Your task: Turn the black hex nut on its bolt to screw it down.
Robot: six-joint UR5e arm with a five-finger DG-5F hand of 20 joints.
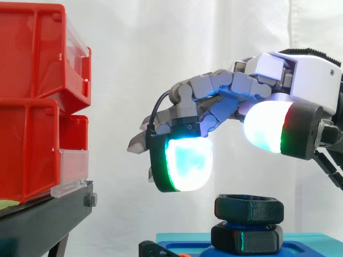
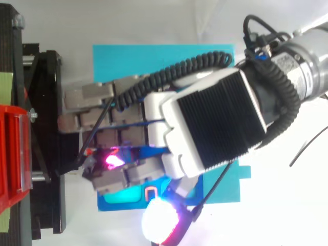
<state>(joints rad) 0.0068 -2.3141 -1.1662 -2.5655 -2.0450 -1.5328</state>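
In the side view a black hex nut (image 1: 249, 209) sits on its bolt above a second black hex piece (image 1: 246, 239), both standing on a blue base (image 1: 305, 242). My hand (image 1: 225, 99) hovers just above the nut without touching it. Its fingers are loosely bent and spread, with one glowing cyan fingertip pad (image 1: 187, 160) to the upper left of the nut and a thumb pad (image 1: 265, 126) above it. Nothing is held between them. In the top view the hand (image 2: 205, 123) lies over the blue base (image 2: 154, 56) and hides the nut.
Red bins (image 1: 37, 96) are stacked on a black stand (image 1: 48, 219) at the left, close to the fingertips. In the top view the stand (image 2: 46, 128) and a red bin (image 2: 13, 154) run along the left edge. A white curtain hangs behind.
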